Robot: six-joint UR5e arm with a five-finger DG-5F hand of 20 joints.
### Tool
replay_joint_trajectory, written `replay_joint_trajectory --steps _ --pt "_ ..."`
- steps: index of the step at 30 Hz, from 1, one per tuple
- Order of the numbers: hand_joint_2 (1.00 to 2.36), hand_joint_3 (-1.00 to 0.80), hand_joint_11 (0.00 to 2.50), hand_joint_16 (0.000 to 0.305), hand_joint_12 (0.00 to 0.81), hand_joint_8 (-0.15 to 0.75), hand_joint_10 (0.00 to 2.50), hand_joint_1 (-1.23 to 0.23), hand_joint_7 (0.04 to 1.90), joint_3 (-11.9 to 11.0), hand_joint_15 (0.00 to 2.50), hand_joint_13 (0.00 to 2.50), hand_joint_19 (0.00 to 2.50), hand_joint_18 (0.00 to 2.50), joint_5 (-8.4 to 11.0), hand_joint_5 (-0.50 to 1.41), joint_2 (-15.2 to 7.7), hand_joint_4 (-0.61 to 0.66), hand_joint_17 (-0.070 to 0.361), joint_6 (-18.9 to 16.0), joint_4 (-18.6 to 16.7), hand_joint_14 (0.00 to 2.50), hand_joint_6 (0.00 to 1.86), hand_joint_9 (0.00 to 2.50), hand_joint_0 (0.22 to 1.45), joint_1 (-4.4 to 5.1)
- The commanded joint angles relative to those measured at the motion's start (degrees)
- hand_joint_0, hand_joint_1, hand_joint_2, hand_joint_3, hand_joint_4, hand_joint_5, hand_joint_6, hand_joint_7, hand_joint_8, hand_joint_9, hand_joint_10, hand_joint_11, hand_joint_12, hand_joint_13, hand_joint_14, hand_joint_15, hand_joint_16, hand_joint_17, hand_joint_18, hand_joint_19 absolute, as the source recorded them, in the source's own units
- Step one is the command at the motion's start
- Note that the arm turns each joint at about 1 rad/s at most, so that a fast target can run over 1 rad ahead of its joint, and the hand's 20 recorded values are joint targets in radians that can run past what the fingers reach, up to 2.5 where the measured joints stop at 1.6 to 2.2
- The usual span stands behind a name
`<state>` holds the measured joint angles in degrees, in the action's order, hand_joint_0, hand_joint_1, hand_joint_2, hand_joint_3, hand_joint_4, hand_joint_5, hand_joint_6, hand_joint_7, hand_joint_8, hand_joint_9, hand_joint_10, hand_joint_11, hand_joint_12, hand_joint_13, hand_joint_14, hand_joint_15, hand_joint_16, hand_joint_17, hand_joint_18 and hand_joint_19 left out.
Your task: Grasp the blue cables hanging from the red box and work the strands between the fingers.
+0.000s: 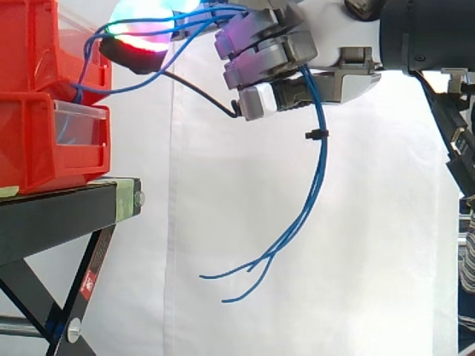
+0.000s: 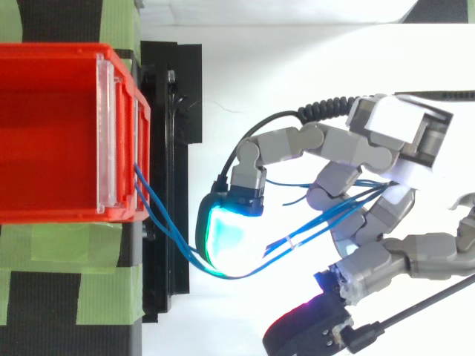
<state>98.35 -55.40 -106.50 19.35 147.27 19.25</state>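
At 9 o'clock in side view we see red box [image 1: 30, 44]. Hand [image 1: 267, 52], at 3 o'clock from it, has fingers curled w/ blue cables [image 1: 323, 159] threaded betw. them; strands run from box, loose ends dangle toward 6 o'clock.

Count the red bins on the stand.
2, stacked: the upper bin and, beneath it on the black stand, the lower bin, blue cables leaving its front toward the hand. More may lie past the left edge.
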Motion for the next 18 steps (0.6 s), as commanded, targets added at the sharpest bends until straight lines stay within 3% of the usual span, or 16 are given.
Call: replay_joint_trajectory --steps 1,6,18 --pt "1.01 -0.59 2.50 0.243 0.684 0.532 2.50 -0.82 1.14 0.00 1.71 1.96 0.60 2.50 -0.14 0.03 -0.02 0.18 0.182 1.57 0.92 2.50 0.59 1.78 0.95 -0.09" --pt "1.01 -0.59 2.50 0.243 0.684 0.532 2.50 -0.81 1.14 0.00 1.71 1.96 0.60 2.50 0.12 0.04 0.07 0.18 0.182 6.84 2.76 2.50 0.59 1.78 0.93 -0.17" --pt "1.01 -0.64 2.50 0.243 0.684 0.532 2.50 -0.77 1.17 0.00 1.71 1.96 0.60 2.50 0.21 0.06 0.07 0.19 0.182 7.81 3.91 2.50 0.55 1.78 0.88 -0.44"
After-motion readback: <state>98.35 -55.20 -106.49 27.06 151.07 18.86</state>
